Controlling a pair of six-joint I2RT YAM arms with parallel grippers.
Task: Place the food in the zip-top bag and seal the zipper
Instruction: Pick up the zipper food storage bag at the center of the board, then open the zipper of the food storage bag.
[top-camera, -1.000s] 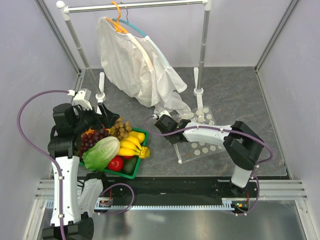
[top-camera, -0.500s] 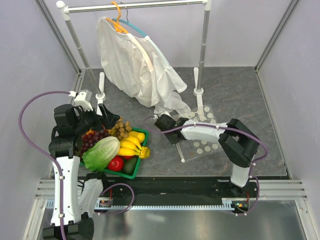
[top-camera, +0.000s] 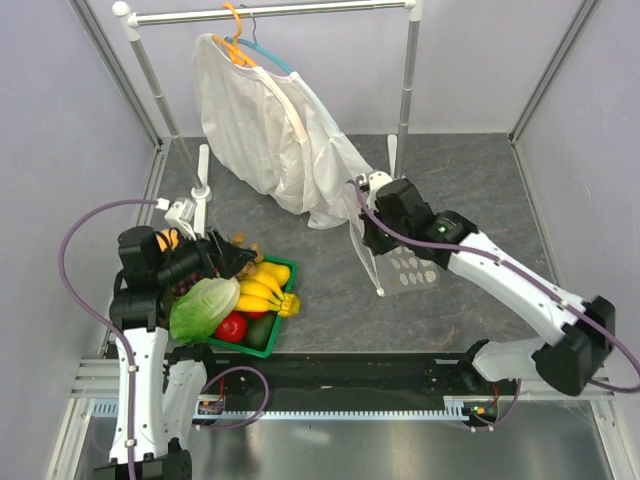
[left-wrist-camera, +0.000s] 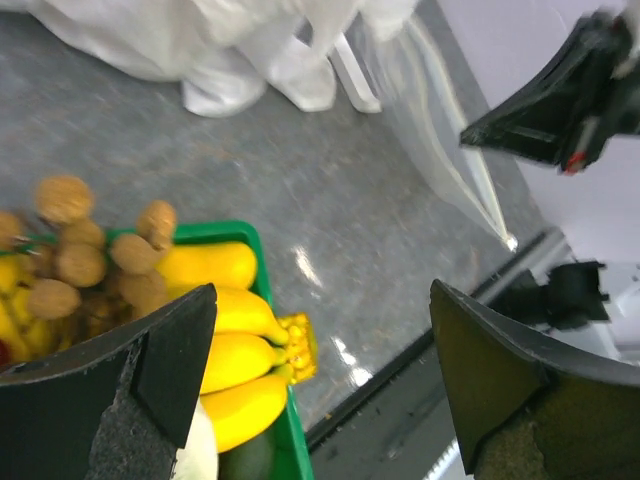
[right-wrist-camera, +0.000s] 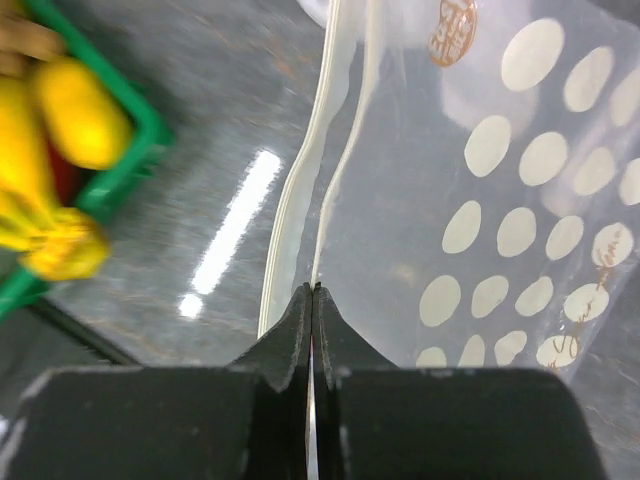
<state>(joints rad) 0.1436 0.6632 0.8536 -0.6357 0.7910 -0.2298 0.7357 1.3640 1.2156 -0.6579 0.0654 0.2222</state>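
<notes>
**Top view:** The right end effector (top-camera: 364, 228) is clamped shut on the mouth edge of the zip-top bag (top-camera: 408, 270). It holds the bag tilted up off the worktop (top-camera: 320, 290) just below the white garment (top-camera: 270, 130), apparently to present the opening. The left end effector (top-camera: 232, 262) hovers over the green basket (top-camera: 245, 350).

**Left wrist:** The jaws gape wide and empty above the tan berry bunch (left-wrist-camera: 90, 250) and the bananas (left-wrist-camera: 235, 340), likely on the way to help open the bag.

**Right wrist:** The jaws meet on one lip of the bag beside the zipper (right-wrist-camera: 298, 200). No food shows inside.
</notes>
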